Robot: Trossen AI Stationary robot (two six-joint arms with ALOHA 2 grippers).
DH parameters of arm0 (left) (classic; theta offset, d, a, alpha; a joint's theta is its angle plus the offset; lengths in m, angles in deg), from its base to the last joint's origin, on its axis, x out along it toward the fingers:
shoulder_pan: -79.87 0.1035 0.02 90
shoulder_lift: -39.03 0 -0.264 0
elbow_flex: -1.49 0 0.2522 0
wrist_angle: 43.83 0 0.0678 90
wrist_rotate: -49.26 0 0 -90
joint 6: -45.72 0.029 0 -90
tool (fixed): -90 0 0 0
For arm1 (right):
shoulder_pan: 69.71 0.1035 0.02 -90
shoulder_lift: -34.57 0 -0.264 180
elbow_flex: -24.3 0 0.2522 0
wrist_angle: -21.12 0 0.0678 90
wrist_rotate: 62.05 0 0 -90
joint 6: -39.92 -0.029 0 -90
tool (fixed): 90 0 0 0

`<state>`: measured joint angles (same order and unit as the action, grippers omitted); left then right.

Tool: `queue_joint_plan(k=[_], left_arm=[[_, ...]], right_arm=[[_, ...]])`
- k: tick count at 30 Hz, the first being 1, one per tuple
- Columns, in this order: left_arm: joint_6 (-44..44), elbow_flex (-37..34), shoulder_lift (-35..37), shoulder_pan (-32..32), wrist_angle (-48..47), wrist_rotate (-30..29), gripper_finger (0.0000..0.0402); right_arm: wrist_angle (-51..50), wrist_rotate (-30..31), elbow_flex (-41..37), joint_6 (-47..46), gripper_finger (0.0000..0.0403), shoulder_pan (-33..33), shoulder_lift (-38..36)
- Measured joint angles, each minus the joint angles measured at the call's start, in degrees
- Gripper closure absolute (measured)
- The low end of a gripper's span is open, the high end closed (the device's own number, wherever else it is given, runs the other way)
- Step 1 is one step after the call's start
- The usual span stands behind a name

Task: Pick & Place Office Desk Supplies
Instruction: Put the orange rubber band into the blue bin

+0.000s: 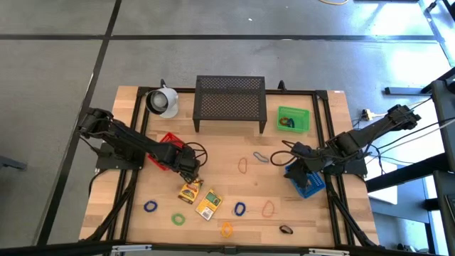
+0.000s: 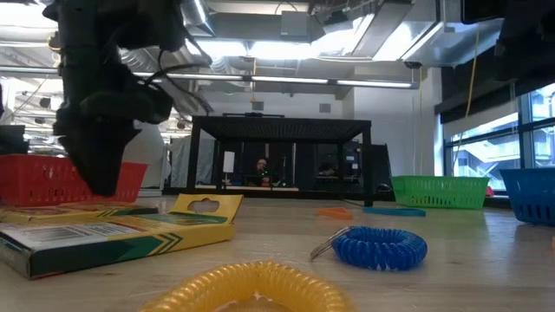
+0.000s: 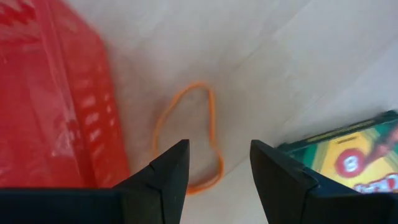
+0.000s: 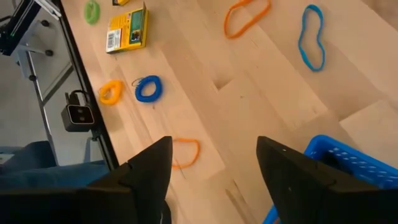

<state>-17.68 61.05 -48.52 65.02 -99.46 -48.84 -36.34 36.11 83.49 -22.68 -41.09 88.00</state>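
Note:
My left gripper (image 1: 189, 173) points down, open, beside the red bin (image 1: 168, 151). Below it a thin orange loop (image 3: 186, 134) lies flat on the table, its near end between the two fingers (image 3: 168, 180); no contact shows. A yellow printed packet (image 3: 351, 163) lies just beside it, and a second packet (image 1: 209, 203) lies nearer the front. My right gripper (image 4: 214, 180) hangs open, slanting down over the edge of the blue bin (image 4: 348, 165), with nothing between its fingers. More loops lie on the table: orange (image 4: 185, 152), blue coil (image 4: 148, 89), yellow (image 4: 111, 92).
A black mesh rack (image 1: 230, 103) stands at the back middle, a white mug (image 1: 162, 101) to its left and a green bin (image 1: 293, 119) to its right. Scattered loops lie across the front half: blue (image 1: 150, 207), green (image 1: 178, 219), black (image 1: 286, 230), grey (image 1: 261, 156).

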Motion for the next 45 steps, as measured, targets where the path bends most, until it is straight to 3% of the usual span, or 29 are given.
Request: queue_joint_plan(k=[6, 17, 22, 31, 40, 45], left_arm=[[-0.58, -0.04, -2.11, -0.17, 0.68, 2.98, 0.0238], [-0.58, 0.21, -5.12, -0.17, 1.34, 3.08, 0.0243], [-0.47, 0.15, -5.19, -0.04, 1.40, 3.56, 0.0280], [-0.39, 0.10, -5.25, -0.04, 1.36, 3.06, 0.0391], [-0.88, 0.26, -3.92, -0.06, 1.34, 2.09, 0.0399], [1.37, 4.39, -1.86, 0.02, 0.85, -5.33, 0.0399]], right_arm=[[0.00, 0.00, 0.00, 0.30, 0.0168, 0.00, 0.02], [-0.02, 0.00, 0.00, 0.45, 0.0167, 0.00, 0.02], [-0.02, 0.00, 0.00, 0.45, 0.0167, 0.00, 0.02], [-0.04, 0.00, 0.00, 0.93, 0.0167, 0.00, 0.04], [-0.04, 0.00, 0.00, 1.21, 0.0167, -0.01, 0.04], [-0.03, 0.00, 0.00, 1.35, 0.0167, 0.00, 0.06]])
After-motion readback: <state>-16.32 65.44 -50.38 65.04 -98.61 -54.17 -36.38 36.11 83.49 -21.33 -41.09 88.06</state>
